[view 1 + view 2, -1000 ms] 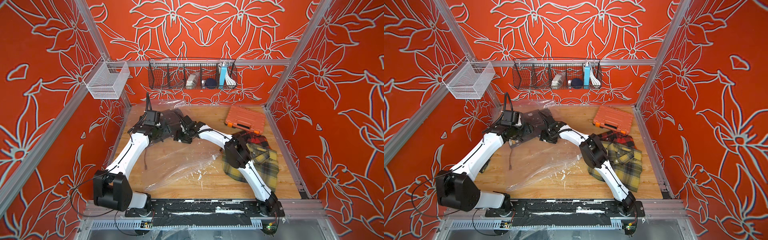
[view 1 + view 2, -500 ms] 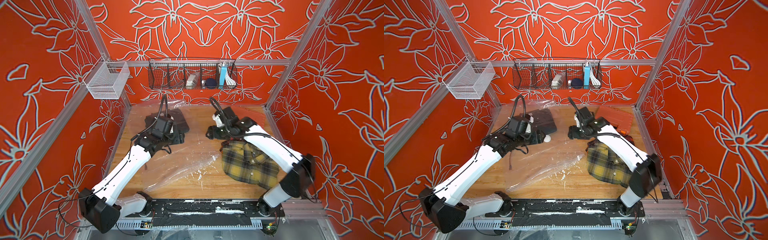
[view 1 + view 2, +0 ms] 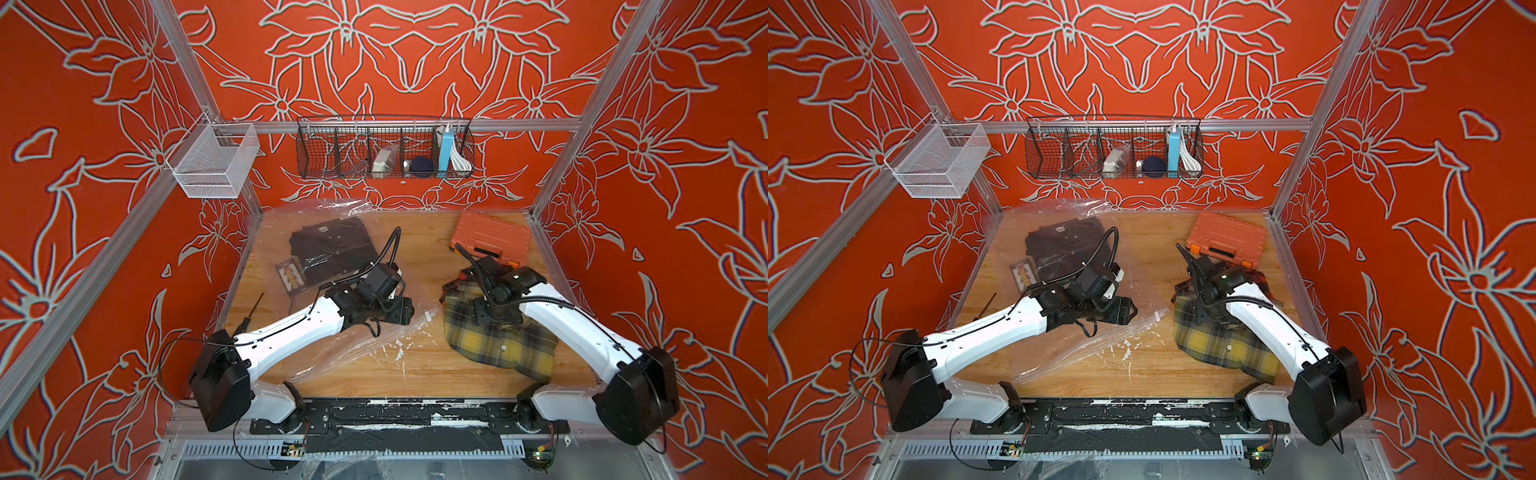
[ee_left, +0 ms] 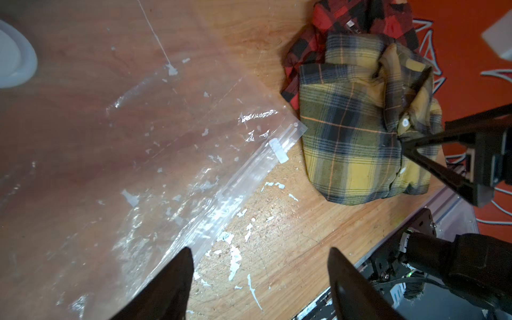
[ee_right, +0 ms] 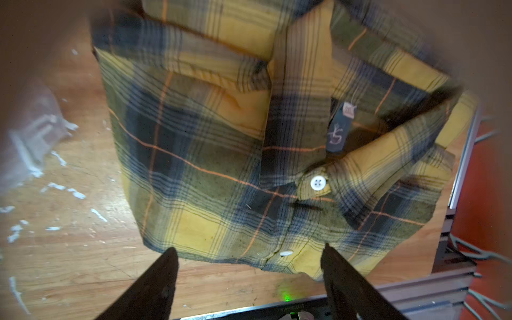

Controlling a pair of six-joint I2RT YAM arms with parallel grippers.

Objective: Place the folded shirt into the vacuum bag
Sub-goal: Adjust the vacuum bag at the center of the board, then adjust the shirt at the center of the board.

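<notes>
The vacuum bag (image 3: pixel 357 345) (image 3: pixel 1084 345) lies flat over the table's left and middle, its zip strip (image 4: pixel 249 171) facing the shirts. The folded shirt (image 3: pixel 494 345) (image 3: pixel 1221 345) (image 5: pixel 221 152) is yellow plaid and lies at the right, outside the bag, partly on a red plaid shirt (image 4: pixel 332 16). My right gripper (image 5: pixel 249 263) (image 3: pixel 492 318) hovers open over it, empty. Near the bag's zip edge my left gripper (image 4: pixel 260 263) (image 3: pixel 405 313) stands open over the plastic, holding nothing.
A black folded garment (image 3: pixel 332 249) and a small card (image 3: pixel 289 276) lie inside the bag at the back left. An orange tool case (image 3: pixel 490 239) sits at the back right. The bag's white valve disc (image 4: pixel 13 61) shows. A thin black tool (image 3: pixel 249 311) lies by the left wall.
Both grippers have left the black garment at the back left. The left one drew toward the middle; the right arm swung over to the yellow plaid shirt, jaws wider.
</notes>
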